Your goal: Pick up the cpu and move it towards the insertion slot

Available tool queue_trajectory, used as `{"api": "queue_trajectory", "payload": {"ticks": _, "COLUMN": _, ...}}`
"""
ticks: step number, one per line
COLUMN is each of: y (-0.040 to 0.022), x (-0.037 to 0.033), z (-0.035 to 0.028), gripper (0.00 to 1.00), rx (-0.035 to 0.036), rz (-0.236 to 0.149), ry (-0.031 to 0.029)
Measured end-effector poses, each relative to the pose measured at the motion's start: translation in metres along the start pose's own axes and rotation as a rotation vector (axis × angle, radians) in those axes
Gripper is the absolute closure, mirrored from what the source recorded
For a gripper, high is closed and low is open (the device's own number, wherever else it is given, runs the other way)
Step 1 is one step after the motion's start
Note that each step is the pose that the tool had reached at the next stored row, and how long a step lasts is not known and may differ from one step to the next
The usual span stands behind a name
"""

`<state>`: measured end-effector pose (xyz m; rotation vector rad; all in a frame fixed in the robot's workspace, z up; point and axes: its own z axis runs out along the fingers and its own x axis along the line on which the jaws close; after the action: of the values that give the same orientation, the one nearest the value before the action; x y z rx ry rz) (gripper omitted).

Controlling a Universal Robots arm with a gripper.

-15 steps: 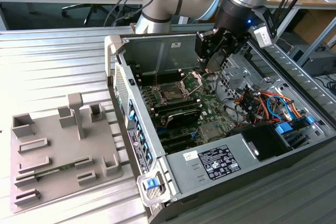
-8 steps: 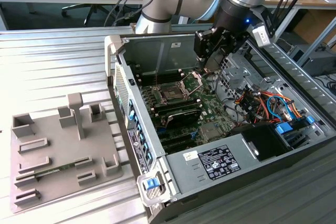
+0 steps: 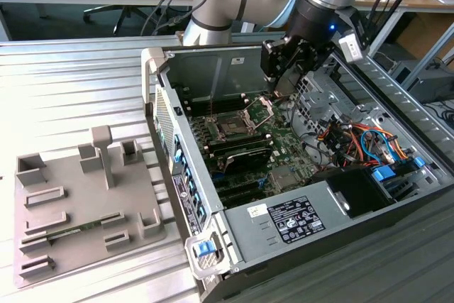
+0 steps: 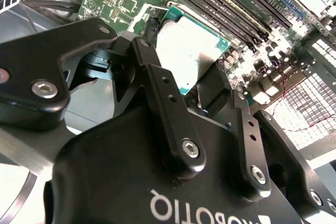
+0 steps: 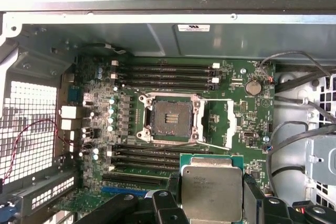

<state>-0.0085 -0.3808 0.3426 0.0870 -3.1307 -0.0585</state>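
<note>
cpu held above the board
hand closed on the cpu by its edges; light, stiff, fragile; insertion slot near.

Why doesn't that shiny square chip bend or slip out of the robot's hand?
The cpu looks like a flat metal-topped plate, so it is probably stiff. Its smooth top could be slippery, so the hand pinches its edges. It is thin, so likely light but easily damaged if dropped.

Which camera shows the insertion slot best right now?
The first wrist view: the insertion slot lies open and unobstructed, beyond the cpu held in the gripper. The exterior view shows it small; the second wrist view doesn't help.
</note>
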Motion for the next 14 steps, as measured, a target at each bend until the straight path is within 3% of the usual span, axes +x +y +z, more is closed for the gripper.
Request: {"api": "queue_trajectory", "payload": {"ticks": 14, "y": 0.0076, "x": 0.0011, "z": 0.0025, "gripper": 0.45, "rx": -0.0001, "rz": 0.0, "ry": 0.0}}
